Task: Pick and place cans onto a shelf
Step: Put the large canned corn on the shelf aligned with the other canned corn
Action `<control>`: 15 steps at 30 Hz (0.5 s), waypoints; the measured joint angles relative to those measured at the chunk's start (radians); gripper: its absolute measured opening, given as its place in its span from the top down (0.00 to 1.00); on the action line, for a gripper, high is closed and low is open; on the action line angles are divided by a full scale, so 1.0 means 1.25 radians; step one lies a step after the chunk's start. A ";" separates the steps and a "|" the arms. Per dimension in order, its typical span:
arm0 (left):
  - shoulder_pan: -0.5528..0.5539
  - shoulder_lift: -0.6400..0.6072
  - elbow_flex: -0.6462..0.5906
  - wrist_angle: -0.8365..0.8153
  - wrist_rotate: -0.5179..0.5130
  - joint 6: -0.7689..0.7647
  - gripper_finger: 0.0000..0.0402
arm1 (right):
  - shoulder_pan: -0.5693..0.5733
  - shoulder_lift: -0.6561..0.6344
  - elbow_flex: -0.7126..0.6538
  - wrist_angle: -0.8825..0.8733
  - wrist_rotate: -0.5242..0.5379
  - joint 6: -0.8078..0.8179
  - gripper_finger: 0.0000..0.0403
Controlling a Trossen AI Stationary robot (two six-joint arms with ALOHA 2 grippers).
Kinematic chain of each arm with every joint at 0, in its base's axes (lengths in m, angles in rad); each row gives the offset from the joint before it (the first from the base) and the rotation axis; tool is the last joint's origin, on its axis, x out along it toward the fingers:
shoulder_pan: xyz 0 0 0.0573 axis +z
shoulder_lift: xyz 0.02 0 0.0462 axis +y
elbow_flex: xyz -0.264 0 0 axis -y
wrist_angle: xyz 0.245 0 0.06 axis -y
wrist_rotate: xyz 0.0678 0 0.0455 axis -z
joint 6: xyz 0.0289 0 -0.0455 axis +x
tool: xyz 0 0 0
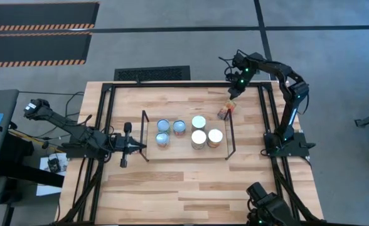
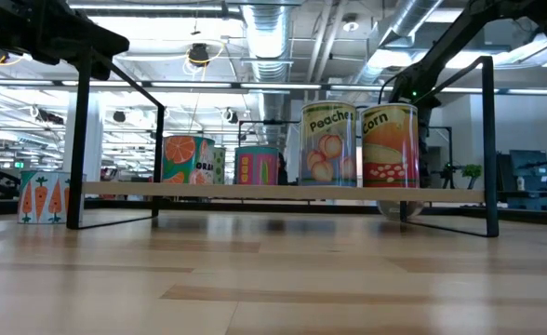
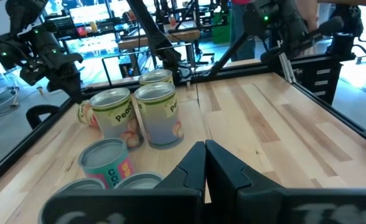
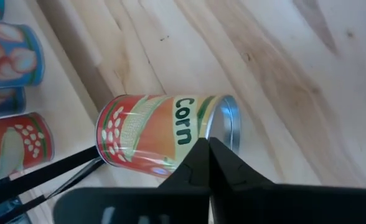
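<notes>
The black wire shelf (image 1: 144, 135) with a light wood board holds six upright cans: three small ones (image 1: 164, 125) at its left and three wider ones (image 1: 199, 139) at its right. An orange Corn can (image 4: 164, 140) lies on its side on the table just beyond the shelf's far right corner (image 1: 224, 112). My right gripper (image 4: 208, 144) is shut and stands right at that can's side. My left gripper (image 3: 205, 152) is shut and empty at the shelf's left end (image 1: 138, 146). A carrot-labelled can (image 2: 43, 195) stands on the table left of the shelf, under my left arm. My right gripper's shut fingertips (image 4: 198, 152) stand against the lying Corn can's side near its silver top end (image 4: 226, 124), coming from above and slanting down. I cannot tell whether they touch it. The can rests on its side on the table.
The larger black metal frame (image 1: 263, 113) runs along the table's edges, close to my right gripper. Bare wood lies in front of the shelf (image 1: 191, 188) and behind it (image 1: 172, 97). The shelf's thin uprights (image 2: 486, 149) stand at its corners.
</notes>
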 joint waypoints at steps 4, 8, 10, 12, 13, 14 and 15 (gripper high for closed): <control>0.000 0.000 0.000 0.000 0.000 0.000 1.00 | 0.000 0.000 0.000 -0.008 -0.037 -0.014 0.96; 0.000 0.000 0.000 0.000 0.000 0.000 1.00 | 0.000 0.000 0.000 -0.029 -0.038 -0.017 0.98; 0.000 0.000 0.000 0.000 0.000 -0.001 1.00 | 0.000 0.000 0.000 -0.035 -0.032 -0.007 0.98; 0.000 0.000 0.000 0.000 0.000 -0.001 1.00 | 0.000 0.000 0.000 -0.037 -0.012 0.006 0.95; 0.000 0.000 0.000 0.000 0.000 -0.001 1.00 | 0.000 0.000 0.000 -0.039 -0.001 0.007 0.92; 0.000 0.000 0.000 0.000 0.000 -0.001 1.00 | 0.000 0.000 0.000 -0.041 0.003 0.007 0.89; 0.000 0.000 0.000 0.000 0.000 -0.001 1.00 | 0.000 0.000 0.000 -0.043 0.003 0.007 0.85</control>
